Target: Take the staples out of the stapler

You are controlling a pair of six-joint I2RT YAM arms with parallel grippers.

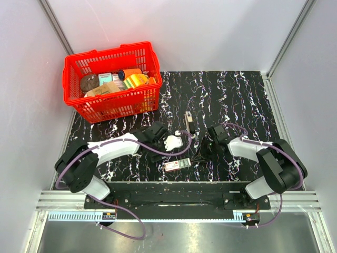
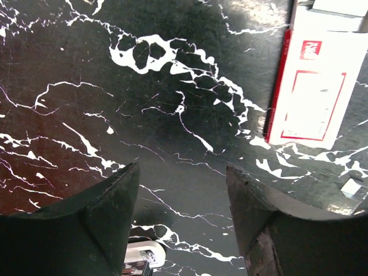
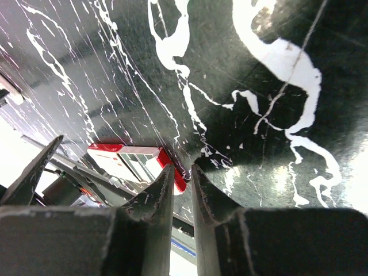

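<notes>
The stapler (image 1: 188,120) is a small slim beige-and-dark piece lying alone on the black marbled mat (image 1: 237,100), beyond both grippers. My left gripper (image 1: 184,139) is open and empty just near of it; in the left wrist view (image 2: 183,169) only bare mat lies between the fingertips. My right gripper (image 1: 198,156) is shut on nothing, its tips low over the mat; in the right wrist view (image 3: 183,168) the tips are a narrow slit apart. The stapler is not in either wrist view.
A flat white box with green-and-red print (image 1: 176,165) lies near the front edge, just left of the right fingertips; it also shows in both wrist views (image 2: 316,86) (image 3: 133,158). A red basket (image 1: 113,80) full of items stands at the back left. A small white rounded thing (image 2: 144,253) shows under the left gripper.
</notes>
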